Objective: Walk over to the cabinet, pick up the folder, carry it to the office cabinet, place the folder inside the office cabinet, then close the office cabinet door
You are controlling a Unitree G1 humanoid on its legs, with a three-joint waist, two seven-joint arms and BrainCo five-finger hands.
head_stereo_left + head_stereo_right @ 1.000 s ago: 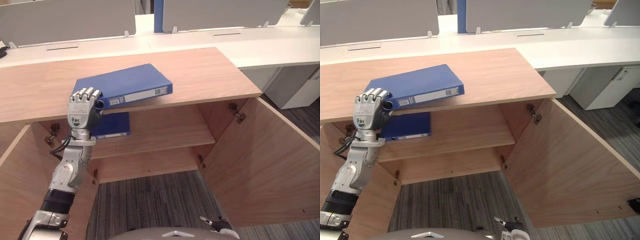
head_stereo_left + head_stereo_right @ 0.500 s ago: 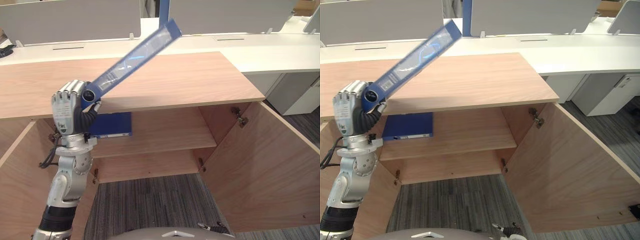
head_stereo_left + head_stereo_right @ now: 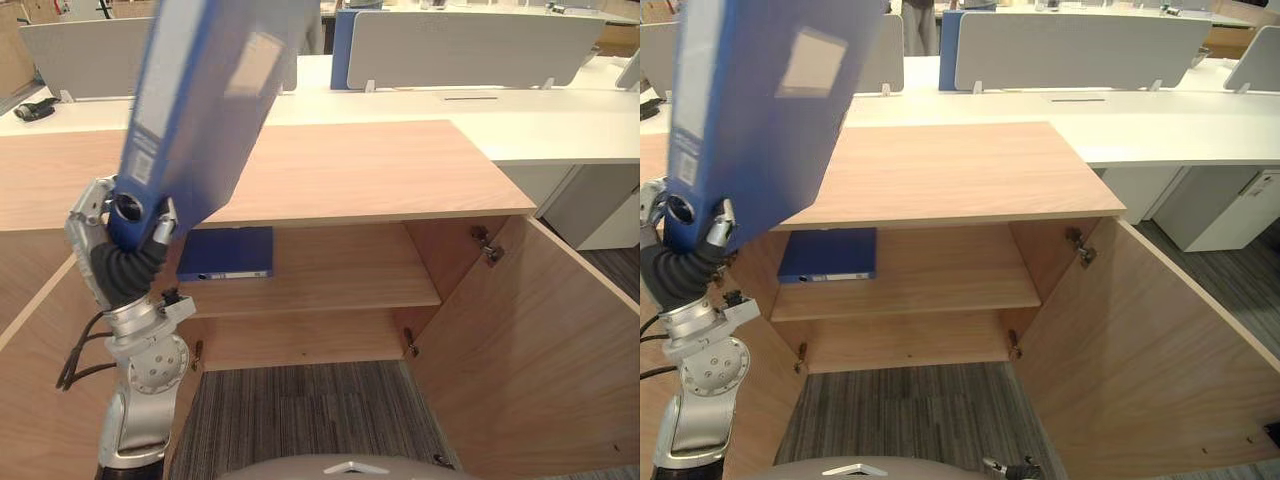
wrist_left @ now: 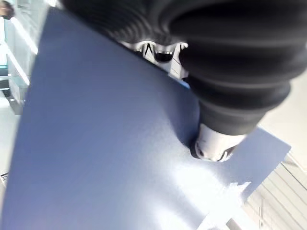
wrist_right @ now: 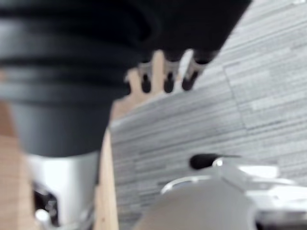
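Your left hand point(image 3: 88, 215) is clamped on the bottom spine corner of the upright blue hard-cover folder point(image 3: 200, 90), so I'd guess it's stiff, slick and top-heavy.

blue folder point(image 3: 205, 90), tan wood cabinet point(image 3: 350, 165), grey striped carpet point(image 3: 300, 410)

Office room. Grey striped carpet point(image 3: 300, 410) runs across the bottom of the frame. Light wooden cabinet point(image 3: 380, 165) in the centre, its right door point(image 3: 540, 340) swung open at lower right, one inner shelf point(image 3: 340, 265). Behind it, long white desks point(image 3: 560, 125) cross the upper frame, with grey divider screens point(image 3: 470, 50) standing on them and a blue panel point(image 3: 947, 38) between two screens. White drawer unit point(image 3: 1220, 205) under the desk, far right. Small dark object point(image 3: 35, 108) on the desk, upper left. Bright, even light.
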